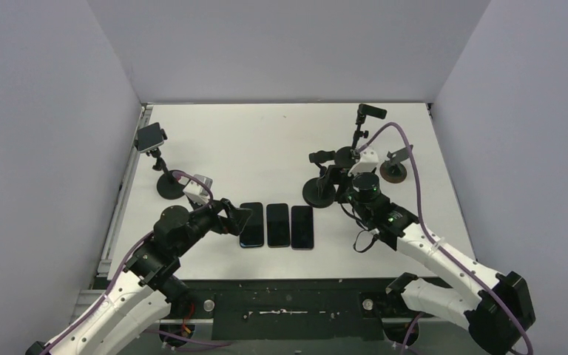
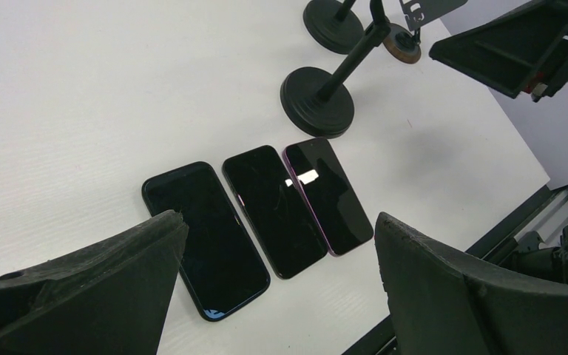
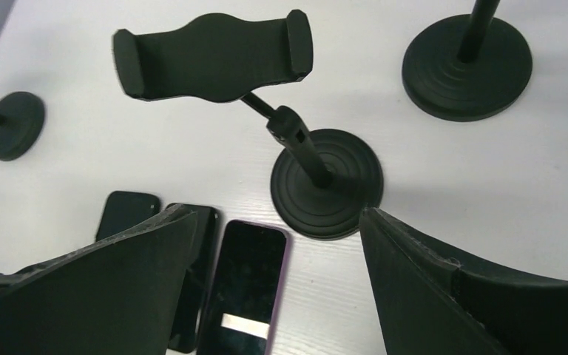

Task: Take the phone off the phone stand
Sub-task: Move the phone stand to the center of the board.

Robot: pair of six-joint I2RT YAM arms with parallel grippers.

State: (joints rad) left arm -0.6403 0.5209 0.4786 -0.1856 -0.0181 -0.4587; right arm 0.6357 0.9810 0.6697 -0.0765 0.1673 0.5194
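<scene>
Step between picks: left gripper (image 2: 279, 222) and right gripper (image 3: 277, 218) both spread empty, three phones (image 1: 277, 225) flat at 6 o'clock; a phone (image 1: 150, 137) apparently sits clamped in phone stand (image 1: 168, 185) at 10 o'clock, calling for left-arm reach.

Three phones (image 1: 278, 225) lie flat on the desk (image 1: 251, 140). A fourth phone (image 1: 150, 137) sits in one of four stands (image 1: 168, 185). Two arms (image 1: 429, 251) are there.

White table (image 1: 266, 140) below right claw (image 3: 275, 214), grey walls (image 1: 37, 133) on three sides, small brown-based clip (image 1: 394, 170), maybe a holder, beyond-right of that claw, black strip (image 1: 288, 305) behind it.
</scene>
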